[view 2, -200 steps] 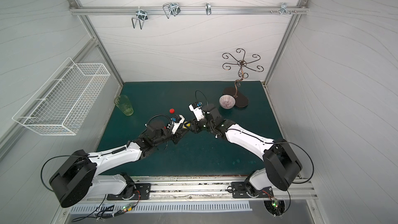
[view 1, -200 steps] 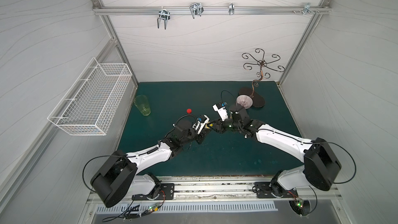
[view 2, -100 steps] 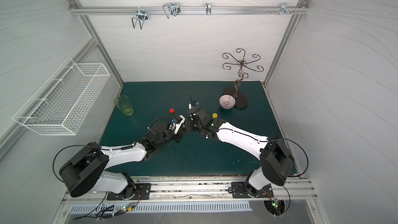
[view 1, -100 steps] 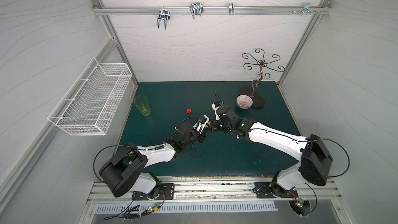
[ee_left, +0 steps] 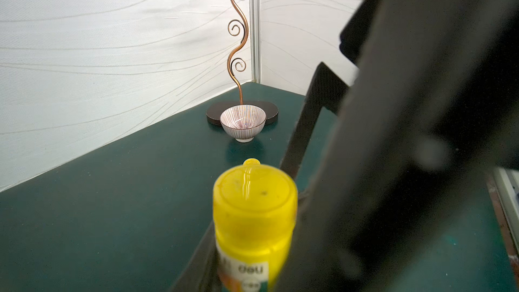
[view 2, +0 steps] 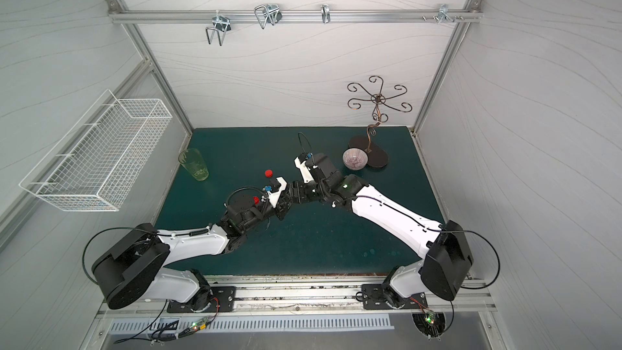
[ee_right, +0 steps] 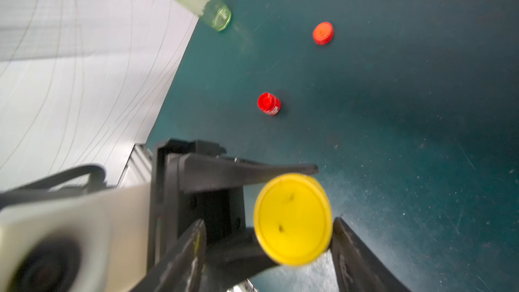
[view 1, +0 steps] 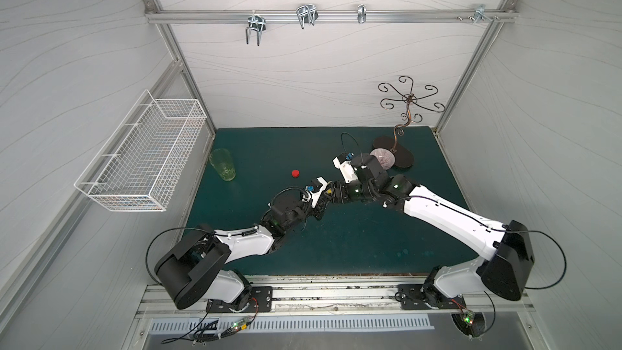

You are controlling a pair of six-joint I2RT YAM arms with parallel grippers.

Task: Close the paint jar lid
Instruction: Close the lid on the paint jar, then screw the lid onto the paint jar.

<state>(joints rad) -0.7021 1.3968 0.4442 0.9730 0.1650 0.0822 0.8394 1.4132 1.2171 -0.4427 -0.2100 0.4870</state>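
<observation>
In a top view, the left gripper (view 1: 319, 205) and right gripper (view 1: 334, 194) meet over the middle of the desk (view 1: 336, 240). In the left wrist view, the yellow paint jar (ee_left: 254, 220), with its lid (ee_left: 254, 189) on, sits clamped in the left gripper. In the right wrist view, the right gripper's fingers (ee_right: 193, 248) stand parted on either side of the lid.

Bright, even, diffuse light; soft shadows on the green surface (view 1: 336, 250). Both top views bow at the edges. Wrist views blur nearby parts; glare streaks the lid (ee_left: 252, 189) of the paint jar (ee_left: 250, 237).
</observation>
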